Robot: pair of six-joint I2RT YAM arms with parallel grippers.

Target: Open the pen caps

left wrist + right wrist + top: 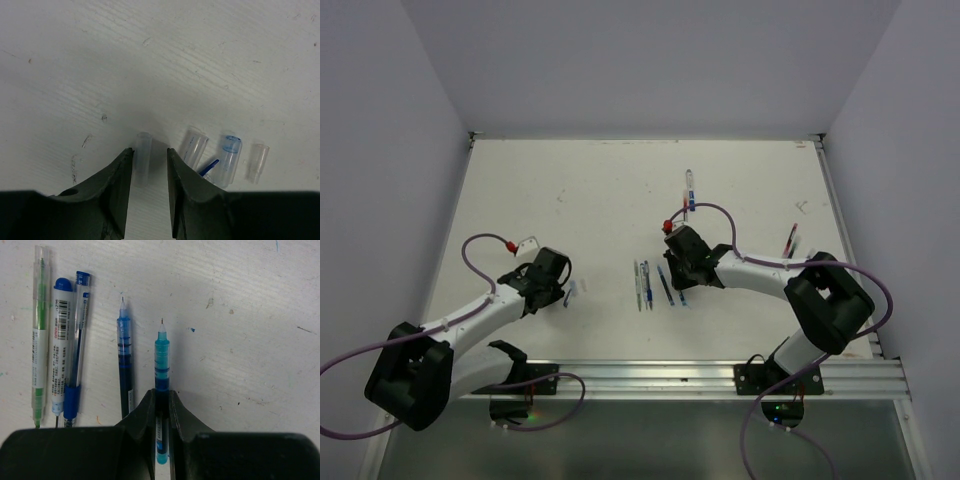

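In the left wrist view my left gripper (150,156) is open over the table. A small clear pen cap (142,157) lies between the jaws. Three more loose caps lie to its right: a clear one (194,145), a blue-tinted one (230,159) and a pale one (258,161). My right gripper (160,396) is shut on the barrel of a teal pen (161,357) with its bare tip pointing away. A dark blue uncapped pen (124,365) lies just to its left. In the top view the left gripper (563,288) and the right gripper (682,272) are far apart.
Left of the right gripper lie a green pen (39,335), a white pen with a blue end (60,340) and a clear blue pen (77,340). More pens lie at the far middle (689,188) and at the right (790,240). Purple cables with red plugs (667,225) loop over both arms.
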